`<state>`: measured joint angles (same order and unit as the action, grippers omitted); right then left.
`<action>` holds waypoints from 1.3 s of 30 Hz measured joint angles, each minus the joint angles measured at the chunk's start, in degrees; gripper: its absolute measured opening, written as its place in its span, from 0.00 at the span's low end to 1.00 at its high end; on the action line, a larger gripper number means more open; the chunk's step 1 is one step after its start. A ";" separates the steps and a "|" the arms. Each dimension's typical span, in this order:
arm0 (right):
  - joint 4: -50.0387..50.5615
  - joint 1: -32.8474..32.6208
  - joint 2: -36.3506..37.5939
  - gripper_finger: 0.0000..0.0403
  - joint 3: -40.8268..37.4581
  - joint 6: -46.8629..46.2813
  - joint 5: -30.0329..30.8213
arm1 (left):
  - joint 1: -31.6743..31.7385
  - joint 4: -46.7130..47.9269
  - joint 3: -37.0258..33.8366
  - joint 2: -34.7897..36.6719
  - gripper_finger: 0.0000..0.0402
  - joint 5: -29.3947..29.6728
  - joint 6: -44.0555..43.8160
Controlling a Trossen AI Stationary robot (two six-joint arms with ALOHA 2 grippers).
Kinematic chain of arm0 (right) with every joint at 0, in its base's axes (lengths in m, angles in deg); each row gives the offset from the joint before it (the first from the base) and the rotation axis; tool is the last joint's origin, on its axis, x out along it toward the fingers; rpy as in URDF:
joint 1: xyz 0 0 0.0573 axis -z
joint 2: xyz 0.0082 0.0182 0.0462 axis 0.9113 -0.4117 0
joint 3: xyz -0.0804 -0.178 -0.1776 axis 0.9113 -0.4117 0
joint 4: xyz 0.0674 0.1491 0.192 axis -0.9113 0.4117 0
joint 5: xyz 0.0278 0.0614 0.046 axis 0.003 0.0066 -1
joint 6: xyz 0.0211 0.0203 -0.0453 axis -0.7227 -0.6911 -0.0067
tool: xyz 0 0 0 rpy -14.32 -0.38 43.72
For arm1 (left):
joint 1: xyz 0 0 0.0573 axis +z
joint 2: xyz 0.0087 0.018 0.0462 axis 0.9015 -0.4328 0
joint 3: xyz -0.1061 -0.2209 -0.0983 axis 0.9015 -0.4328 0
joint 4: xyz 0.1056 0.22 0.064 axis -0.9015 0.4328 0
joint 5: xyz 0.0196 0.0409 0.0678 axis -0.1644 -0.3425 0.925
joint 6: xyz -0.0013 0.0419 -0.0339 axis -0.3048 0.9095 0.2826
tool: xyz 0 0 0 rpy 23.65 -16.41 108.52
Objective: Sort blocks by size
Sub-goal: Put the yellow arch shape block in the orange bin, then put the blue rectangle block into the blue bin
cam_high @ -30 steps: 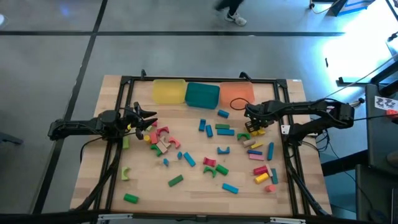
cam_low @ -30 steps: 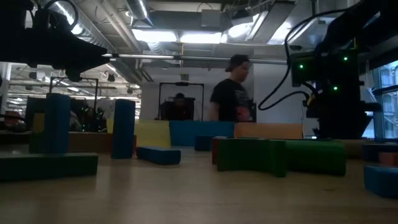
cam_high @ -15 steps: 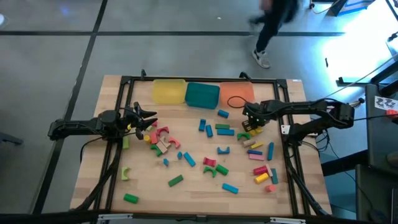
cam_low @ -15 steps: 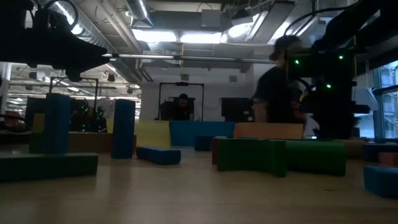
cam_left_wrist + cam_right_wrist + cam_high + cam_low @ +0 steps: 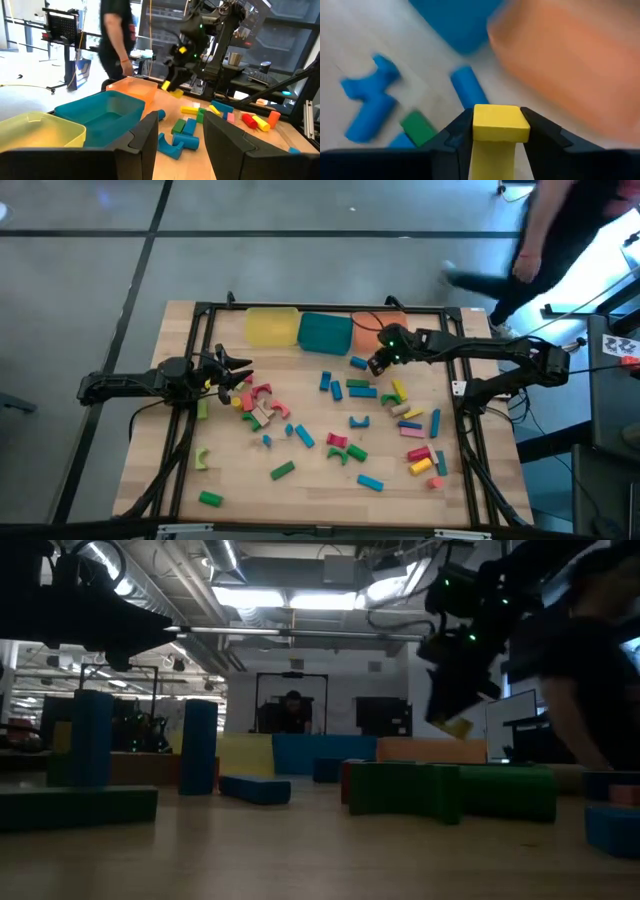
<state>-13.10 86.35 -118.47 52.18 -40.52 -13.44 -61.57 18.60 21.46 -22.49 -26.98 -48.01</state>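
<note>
Three plastic trays, yellow (image 5: pixel 271 327), teal (image 5: pixel 325 332) and orange (image 5: pixel 372 326), line the wooden surface's (image 5: pixel 240 470) far edge. The right gripper (image 5: pixel 381 361), raised beside the orange tray, clamps a square-ended yellow block (image 5: pixel 499 123), mostly hidden from above. The left gripper (image 5: pixel 240 375) hovers spread over a pink-and-red cluster (image 5: pixel 260 404); other blocks lie scattered.

right hand (image 5: pixel 380 360) clamped — raised, left hand (image 5: pixel 243 377) parted
</note>
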 joint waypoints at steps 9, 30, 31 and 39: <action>-8.31 4.64 0.00 0.36 0.26 13.91 12.98 | 0.00 0.00 0.01 0.02 0.33 0.01 0.00; -12.88 15.37 -5.84 0.43 0.26 21.99 2.84 | 0.00 2.92 1.18 0.01 0.33 0.08 -2.01; -12.88 15.37 -5.84 0.44 0.26 22.05 2.83 | 0.00 4.24 1.75 0.01 0.33 0.25 -1.90; -12.86 15.37 -5.84 0.55 0.26 22.06 2.80 | -0.06 17.59 6.90 0.00 0.33 0.22 -5.98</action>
<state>-25.96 101.72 -124.31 52.44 -18.46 -10.64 -61.63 36.19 28.36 -22.50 -26.76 -54.00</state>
